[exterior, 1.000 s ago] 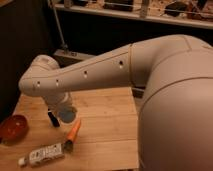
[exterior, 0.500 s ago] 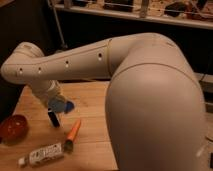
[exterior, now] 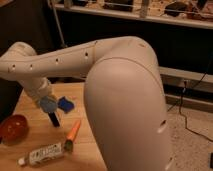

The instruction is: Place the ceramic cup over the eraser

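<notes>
Though half hidden, claw (exterior: 52, 114) over table (exterior: 37, 129)

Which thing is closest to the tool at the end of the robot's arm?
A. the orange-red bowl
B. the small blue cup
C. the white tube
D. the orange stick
B: the blue cup is right beside the tool, which hangs well above the table. The bowl, tube and orange stick lie farther off.
</notes>
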Available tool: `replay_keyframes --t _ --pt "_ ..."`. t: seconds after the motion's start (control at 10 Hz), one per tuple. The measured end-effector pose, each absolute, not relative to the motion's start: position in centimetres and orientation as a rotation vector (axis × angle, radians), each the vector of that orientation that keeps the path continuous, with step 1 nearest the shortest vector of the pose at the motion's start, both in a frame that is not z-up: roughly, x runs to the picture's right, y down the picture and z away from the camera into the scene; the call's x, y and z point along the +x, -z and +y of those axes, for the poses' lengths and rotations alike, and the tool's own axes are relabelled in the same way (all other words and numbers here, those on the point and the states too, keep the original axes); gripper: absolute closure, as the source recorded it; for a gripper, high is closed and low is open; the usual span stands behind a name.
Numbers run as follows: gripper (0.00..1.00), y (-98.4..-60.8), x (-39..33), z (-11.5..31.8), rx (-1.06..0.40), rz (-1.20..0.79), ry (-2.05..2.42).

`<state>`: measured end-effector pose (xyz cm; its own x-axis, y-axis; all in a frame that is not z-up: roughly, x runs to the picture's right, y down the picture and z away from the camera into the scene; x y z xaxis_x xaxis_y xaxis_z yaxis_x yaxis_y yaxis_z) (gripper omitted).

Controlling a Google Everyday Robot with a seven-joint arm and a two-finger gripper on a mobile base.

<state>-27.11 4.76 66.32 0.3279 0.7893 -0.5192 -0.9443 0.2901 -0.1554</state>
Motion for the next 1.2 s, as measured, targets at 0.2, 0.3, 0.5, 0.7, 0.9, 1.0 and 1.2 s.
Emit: replay_keyframes --t 0.2,0.3,0.5,0.7,0.9,1.0,1.2 --pt "1.00 -67.1 -27.5 4.7 -0.487 0.394 -1.192" --pt "1.00 -67.7 -27.7 4.7 -0.490 0.408 -1.188" --pt "1.00 -68.6 -28.2 4.9 -0.495 0.426 -1.180" --pt "1.00 -69.5 -28.5 5.0 -0.502 0.435 -1.177" --pt "1.00 -70.2 -28.5 4.9 -0.508 0.440 -1.179" --pt "1.00 -70.5 -28.4 4.9 -0.512 0.444 -1.180" --pt "1.00 -71.0 -28.3 5.1 -0.518 0.450 -1.180"
